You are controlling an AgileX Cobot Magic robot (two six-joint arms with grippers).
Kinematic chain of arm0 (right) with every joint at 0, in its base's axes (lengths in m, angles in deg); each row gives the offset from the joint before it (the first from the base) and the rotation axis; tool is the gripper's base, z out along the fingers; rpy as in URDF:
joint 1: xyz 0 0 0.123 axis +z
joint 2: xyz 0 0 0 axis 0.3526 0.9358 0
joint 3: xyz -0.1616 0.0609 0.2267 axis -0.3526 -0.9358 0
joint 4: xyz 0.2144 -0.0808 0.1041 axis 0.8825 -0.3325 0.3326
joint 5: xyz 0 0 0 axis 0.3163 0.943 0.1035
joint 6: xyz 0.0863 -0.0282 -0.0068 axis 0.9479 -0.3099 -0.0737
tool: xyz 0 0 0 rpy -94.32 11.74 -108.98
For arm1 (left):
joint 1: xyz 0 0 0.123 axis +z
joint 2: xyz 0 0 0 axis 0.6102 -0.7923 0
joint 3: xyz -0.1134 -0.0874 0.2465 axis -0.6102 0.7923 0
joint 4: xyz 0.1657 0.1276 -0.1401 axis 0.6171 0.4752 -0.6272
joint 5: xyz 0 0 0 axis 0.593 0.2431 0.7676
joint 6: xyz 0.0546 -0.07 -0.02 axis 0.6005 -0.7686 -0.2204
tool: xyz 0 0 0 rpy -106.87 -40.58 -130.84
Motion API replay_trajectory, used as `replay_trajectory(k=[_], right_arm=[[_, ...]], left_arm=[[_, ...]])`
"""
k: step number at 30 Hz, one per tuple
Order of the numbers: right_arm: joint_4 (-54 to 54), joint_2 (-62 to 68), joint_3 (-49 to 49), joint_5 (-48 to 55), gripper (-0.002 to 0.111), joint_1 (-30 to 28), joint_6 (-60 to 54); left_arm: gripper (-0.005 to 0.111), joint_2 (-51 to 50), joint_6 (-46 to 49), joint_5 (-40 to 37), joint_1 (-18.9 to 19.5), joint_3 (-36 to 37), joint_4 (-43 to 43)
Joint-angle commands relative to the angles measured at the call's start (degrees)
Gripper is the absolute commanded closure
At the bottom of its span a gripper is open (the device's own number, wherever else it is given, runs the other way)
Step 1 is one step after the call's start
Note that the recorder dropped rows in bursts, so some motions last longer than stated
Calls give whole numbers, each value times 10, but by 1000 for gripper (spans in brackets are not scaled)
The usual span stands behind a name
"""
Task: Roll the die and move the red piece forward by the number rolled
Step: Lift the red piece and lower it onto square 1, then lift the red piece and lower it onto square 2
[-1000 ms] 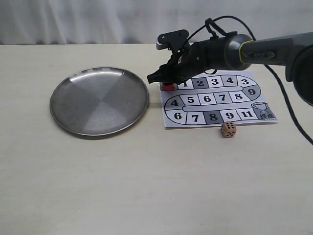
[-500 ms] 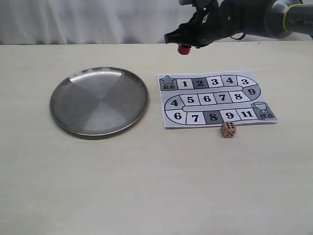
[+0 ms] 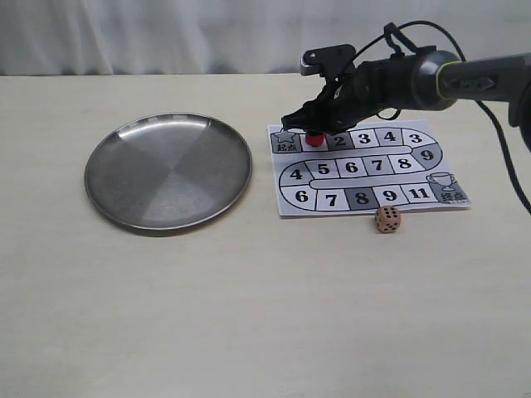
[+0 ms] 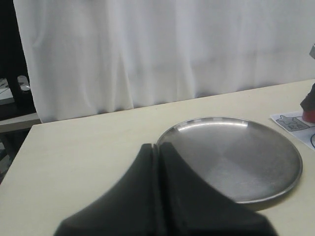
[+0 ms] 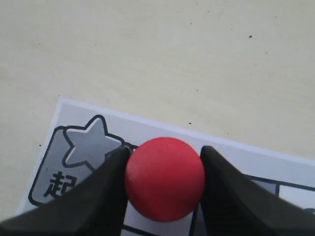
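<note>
The red piece (image 3: 314,139) sits low over square 1 of the paper game board (image 3: 373,166), just right of the star start square (image 5: 86,142). My right gripper (image 3: 314,133) is shut on it, with a black finger on each side of its round red top (image 5: 164,178). I cannot tell whether the piece touches the paper. The tan die (image 3: 387,219) rests on the table just below the board's front edge, near square 9. My left gripper (image 4: 158,146) is shut and empty, apart from the board; it does not show in the exterior view.
A round steel plate (image 3: 168,170) lies left of the board and in front of the left gripper (image 4: 236,157). The right arm and its cable reach in over the board's far edge. A white curtain hangs behind the table.
The right gripper took the red piece from the start square, lifted it high above the table's far edge, then brought it down over square 1. The die and plate have not moved.
</note>
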Motion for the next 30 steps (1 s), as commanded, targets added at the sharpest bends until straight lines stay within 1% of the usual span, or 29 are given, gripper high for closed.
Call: replay_trajectory(k=[1, 9, 23, 30], right_arm=[[-4, 10, -2, 18, 104, -3, -3], [-4, 3, -2, 22, 104, -3, -3], [-30, -138, -2, 51, 104, -11, -3], [-30, -143, -2, 51, 104, -29, -3]], left_arm=[[107, 1, -1, 5, -1, 1, 0], [107, 1, -1, 5, -1, 1, 0], [107, 1, -1, 5, -1, 1, 0], [107, 1, -1, 5, -1, 1, 0]])
